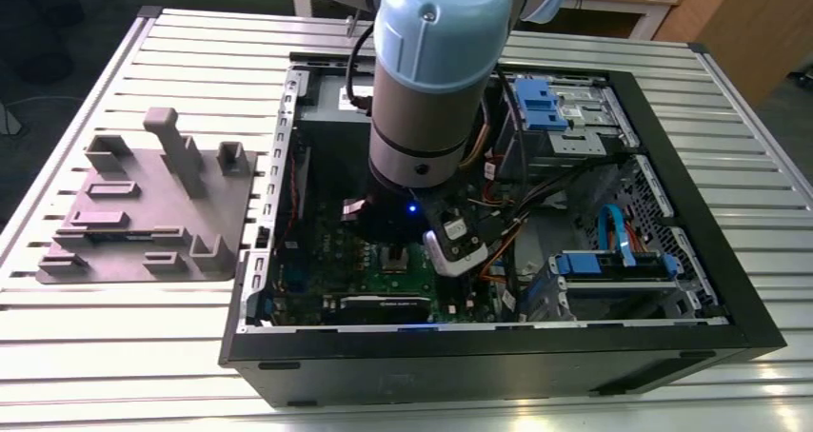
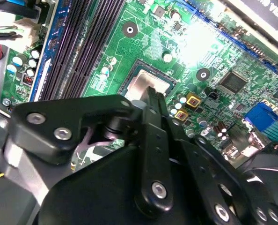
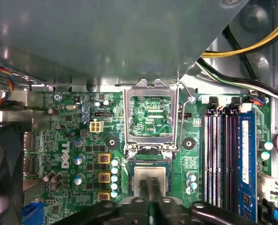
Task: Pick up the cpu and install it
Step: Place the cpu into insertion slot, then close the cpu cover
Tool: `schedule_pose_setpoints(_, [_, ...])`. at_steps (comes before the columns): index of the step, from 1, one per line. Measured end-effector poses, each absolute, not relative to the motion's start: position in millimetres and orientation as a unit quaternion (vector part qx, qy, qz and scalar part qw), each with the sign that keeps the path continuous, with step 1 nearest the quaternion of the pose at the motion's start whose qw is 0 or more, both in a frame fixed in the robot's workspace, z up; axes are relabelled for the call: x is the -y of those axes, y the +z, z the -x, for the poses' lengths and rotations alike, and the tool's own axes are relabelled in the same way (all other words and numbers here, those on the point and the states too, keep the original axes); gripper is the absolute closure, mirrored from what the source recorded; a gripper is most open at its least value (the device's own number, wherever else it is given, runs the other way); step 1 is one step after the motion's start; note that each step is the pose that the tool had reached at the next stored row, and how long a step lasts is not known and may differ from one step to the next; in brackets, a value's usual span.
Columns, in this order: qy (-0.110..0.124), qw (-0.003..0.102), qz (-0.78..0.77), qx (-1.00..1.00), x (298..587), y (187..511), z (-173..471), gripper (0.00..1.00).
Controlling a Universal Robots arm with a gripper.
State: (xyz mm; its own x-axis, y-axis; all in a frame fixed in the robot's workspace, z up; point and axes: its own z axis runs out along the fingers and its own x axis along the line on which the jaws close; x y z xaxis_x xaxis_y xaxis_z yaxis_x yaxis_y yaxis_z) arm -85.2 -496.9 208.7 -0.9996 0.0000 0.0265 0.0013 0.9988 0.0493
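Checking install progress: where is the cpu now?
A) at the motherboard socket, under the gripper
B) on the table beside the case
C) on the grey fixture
A: the cpu lies in the socket, below the flipped-open frame, with the gripper right over it.

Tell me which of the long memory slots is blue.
The outermost slot, farthest from the cpu; the slots between them are black.
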Motion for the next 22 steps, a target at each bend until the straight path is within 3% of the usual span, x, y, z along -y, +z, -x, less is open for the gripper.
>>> schedule_pose_setpoints(1, [-0.025, 0.013, 0.0, 1.0, 496.9, 208.8, 85.2, 0.89])
schedule_pose_setpoints(3, [-0.025, 0.013, 0.0, 1.0, 496.9, 208.9, 85.2, 0.9])
schedule_pose_setpoints(22, [-0.025, 0.013, 0.0, 1.0, 497.0, 215.1, 85.3, 0.9])
